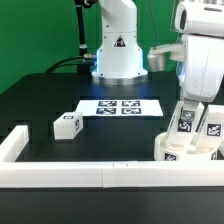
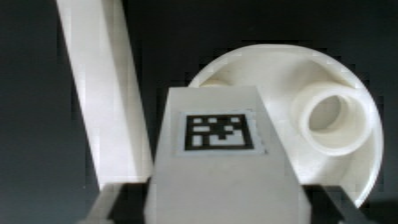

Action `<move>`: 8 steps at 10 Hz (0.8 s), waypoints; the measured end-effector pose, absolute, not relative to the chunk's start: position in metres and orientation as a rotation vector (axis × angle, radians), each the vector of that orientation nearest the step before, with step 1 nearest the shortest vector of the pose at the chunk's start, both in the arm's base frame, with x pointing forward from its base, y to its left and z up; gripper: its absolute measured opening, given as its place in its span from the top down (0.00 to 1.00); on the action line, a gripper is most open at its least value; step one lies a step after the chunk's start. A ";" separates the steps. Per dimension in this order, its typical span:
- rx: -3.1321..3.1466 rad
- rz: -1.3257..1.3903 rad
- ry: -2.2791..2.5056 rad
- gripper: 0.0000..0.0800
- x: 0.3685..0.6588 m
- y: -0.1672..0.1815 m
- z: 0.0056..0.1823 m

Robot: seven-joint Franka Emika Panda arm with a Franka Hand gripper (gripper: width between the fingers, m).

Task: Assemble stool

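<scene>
Border rail (image 1: 100, 178): nearest to the camera. It is long and white, runs along the bottom of the exterior frame and turns up the exterior view's left.
Seat (image 1: 180, 152): a thick white disc lying flat at the lower right of the exterior frame, just behind the rail.
Socket (image 2: 333, 115): a round recess in the seat's face, open toward the wrist camera and just beside the held leg's far end.
Gripper (image 2: 221, 205): closed on the held leg, with one dark finger (image 2: 125, 203) on each side of it.
Held leg (image 2: 217, 130): a white block with its tagged face toward the wrist camera. Its long axis runs from the fingers toward the seat. Whether it touches the seat cannot be told.
Tagged blocks (image 1: 186, 120): two stand roughly upright over the seat, under the wrist. The left one is probably the held leg.
Loose leg (image 1: 67, 125): lies on its side on the black table (image 1: 40, 100), centre left, well apart from the seat.
Marker board (image 1: 120, 107): lies flat at mid-frame, farther back.
Arm base (image 1: 118, 50): white, at the upper centre, farthest away.
</scene>
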State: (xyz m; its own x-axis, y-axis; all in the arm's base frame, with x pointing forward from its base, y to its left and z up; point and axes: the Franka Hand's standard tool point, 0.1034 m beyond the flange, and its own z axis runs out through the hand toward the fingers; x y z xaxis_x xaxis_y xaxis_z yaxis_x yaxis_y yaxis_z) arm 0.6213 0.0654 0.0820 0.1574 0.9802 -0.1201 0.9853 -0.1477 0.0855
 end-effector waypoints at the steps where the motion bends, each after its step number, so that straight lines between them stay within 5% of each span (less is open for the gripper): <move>1: 2.295 -0.051 1.928 0.58 0.621 0.065 0.082; 4: 2.421 -0.039 1.766 0.58 0.622 0.065 0.079; 8: 2.843 -0.034 0.942 0.58 0.630 0.087 0.078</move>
